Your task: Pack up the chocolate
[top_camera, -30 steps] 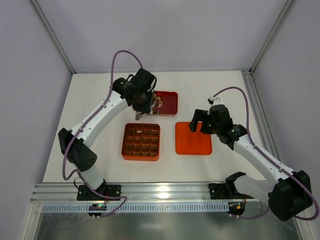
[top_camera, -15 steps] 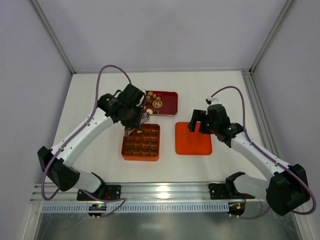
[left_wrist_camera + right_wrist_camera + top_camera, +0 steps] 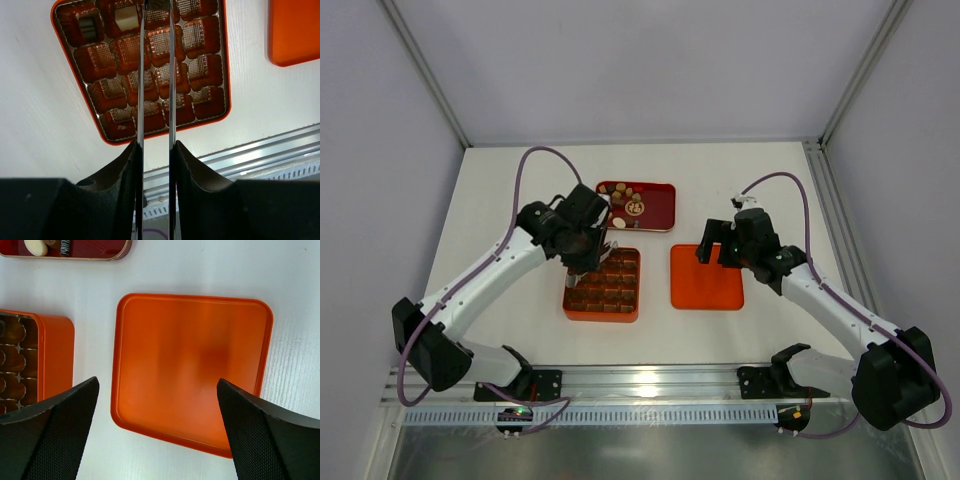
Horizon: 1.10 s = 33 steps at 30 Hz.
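Observation:
My left gripper (image 3: 578,278) carries two long thin metal blades and hangs over the orange grid box (image 3: 632,300). In the left wrist view the blades (image 3: 156,6) stand narrow and parallel over the box (image 3: 226,75), pinching a small dark chocolate (image 3: 158,3) at the frame's top edge. A dark chocolate (image 3: 86,28) and a cream-white one (image 3: 126,18) sit in neighbouring compartments. More chocolates (image 3: 625,198) lie in the red tray (image 3: 658,208). My right gripper (image 3: 718,255) is wide open and empty above the flat orange lid (image 3: 707,280), as the right wrist view (image 3: 157,385) shows.
The lid (image 3: 192,370) lies flat to the right of the box (image 3: 55,355). The red tray (image 3: 95,250) with a cream candy (image 3: 36,246) is behind them. An aluminium rail (image 3: 640,385) runs along the near table edge. Frame posts stand at the back corners.
My left arm has swung from the red tray toward the near side and now holds its blades over the orange box. The right arm has not moved.

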### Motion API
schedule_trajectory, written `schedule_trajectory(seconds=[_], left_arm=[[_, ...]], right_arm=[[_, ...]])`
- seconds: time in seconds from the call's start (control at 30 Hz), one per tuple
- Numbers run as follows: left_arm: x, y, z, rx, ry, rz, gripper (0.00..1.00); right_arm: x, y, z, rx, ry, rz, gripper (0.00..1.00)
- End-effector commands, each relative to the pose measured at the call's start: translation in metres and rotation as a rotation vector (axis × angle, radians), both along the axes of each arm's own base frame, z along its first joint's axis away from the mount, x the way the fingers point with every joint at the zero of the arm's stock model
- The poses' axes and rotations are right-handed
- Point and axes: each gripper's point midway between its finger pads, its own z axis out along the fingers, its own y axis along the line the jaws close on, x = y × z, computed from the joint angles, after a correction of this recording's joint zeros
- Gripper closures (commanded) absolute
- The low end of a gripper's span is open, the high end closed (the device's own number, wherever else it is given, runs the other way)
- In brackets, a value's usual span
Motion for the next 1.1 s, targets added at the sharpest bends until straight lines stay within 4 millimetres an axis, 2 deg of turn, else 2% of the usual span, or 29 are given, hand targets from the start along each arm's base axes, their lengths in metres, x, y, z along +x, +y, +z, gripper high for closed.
schedule_trajectory(seconds=[0.0, 0.47, 0.53, 0.63, 0.77, 0.9, 0.97, 1.0, 1.07], left_arm=[[0.006, -0.012, 0.005, -0.059, -0.039, -0.002, 0.68], [0.003, -0.012, -0.004, -0.038, -0.022, -0.003, 0.64], [0.002, -0.011, -0.002, -0.038, -0.024, -0.001, 0.64], [0.006, -0.013, 0.010, -0.052, -0.052, -0.002, 0.64], [0.017, -0.015, 0.036, -0.066, -0.112, 0.000, 0.61], [0.034, -0.017, 0.052, -0.049, -0.165, 0.005, 0.59], [0.045, -0.020, 0.049, -0.027, -0.161, 0.000, 0.57], [0.052, -0.023, 0.054, -0.033, -0.176, 0.000, 0.57], [0.065, -0.026, 0.045, -0.006, -0.161, -0.002, 0.56]], right_arm=[[0.010, 0.005, 0.016, 0.025, -0.056, -0.005, 0.00], [0.010, 0.007, 0.013, 0.031, -0.052, 0.001, 0.00], [0.009, 0.007, 0.014, 0.031, -0.053, 0.001, 0.00], [0.010, 0.007, 0.016, 0.033, -0.057, 0.003, 0.00], [0.009, 0.006, 0.016, 0.028, -0.056, 0.003, 0.00], [0.008, 0.007, 0.017, 0.032, -0.057, 0.010, 0.00], [0.009, 0.007, 0.019, 0.033, -0.061, 0.011, 0.00], [0.008, 0.007, 0.019, 0.033, -0.059, 0.014, 0.00], [0.007, 0.008, 0.020, 0.033, -0.060, 0.018, 0.00]])
